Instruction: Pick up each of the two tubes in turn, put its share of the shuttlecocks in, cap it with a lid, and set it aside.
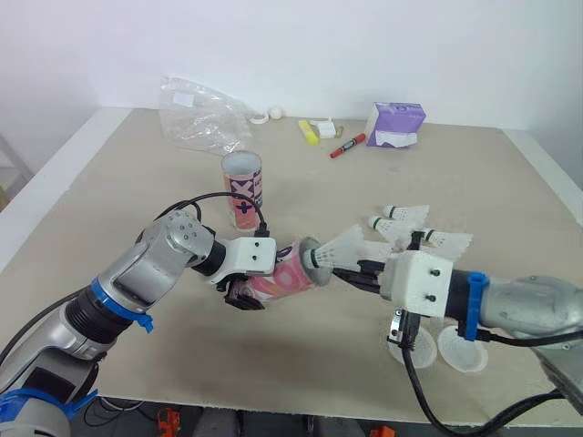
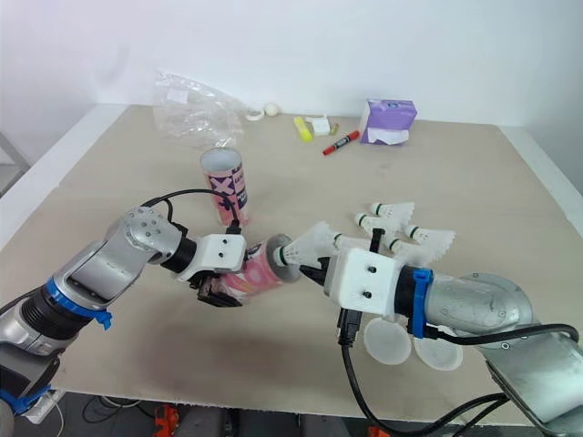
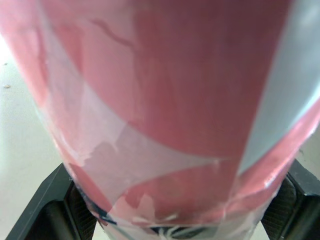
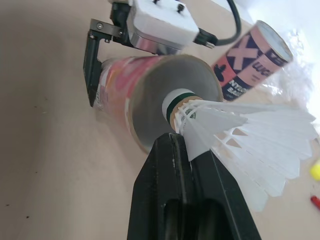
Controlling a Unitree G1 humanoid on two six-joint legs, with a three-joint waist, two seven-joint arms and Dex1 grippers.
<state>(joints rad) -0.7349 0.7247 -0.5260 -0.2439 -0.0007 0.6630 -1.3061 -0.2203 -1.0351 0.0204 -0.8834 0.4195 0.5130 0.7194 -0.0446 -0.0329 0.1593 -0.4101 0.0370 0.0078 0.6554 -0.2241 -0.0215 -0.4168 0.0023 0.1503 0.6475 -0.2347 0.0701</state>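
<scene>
Two round white lids (image 1: pixel 463 349) lie flat on the desk (image 1: pixel 301 364) at its near edge, closer to the camera than the pink tube (image 1: pixel 284 278) and off toward the right arm's side of it. That pink tube is clamped near its closed end by the left gripper (image 1: pixel 246 293), whose black fingers (image 3: pixel 45 215) press against both sides of it. It lies nearly level, with the open mouth turned toward the right arm.

At that mouth the right gripper (image 4: pixel 186 149) pinches a white shuttlecock (image 4: pixel 245 135) by its feather skirt near the cork, its fingers narrow around it. The cork end, ringed with a green band, points into the opening and sits at the rim; whether it has gone inside cannot be told.

Close behind the pink tube a second tube (image 1: pixel 242 189) stands upright. Several loose shuttlecocks (image 1: pixel 405 214) lie on their sides beyond the pink tube's mouth.

Far behind the pink tube, along the desk's back edge, rest a crumpled clear plastic bag (image 1: pixel 200 114), a yellow highlighter (image 1: pixel 309 132), a red marker (image 1: pixel 347 146) and a purple box (image 1: pixel 396 125).
</scene>
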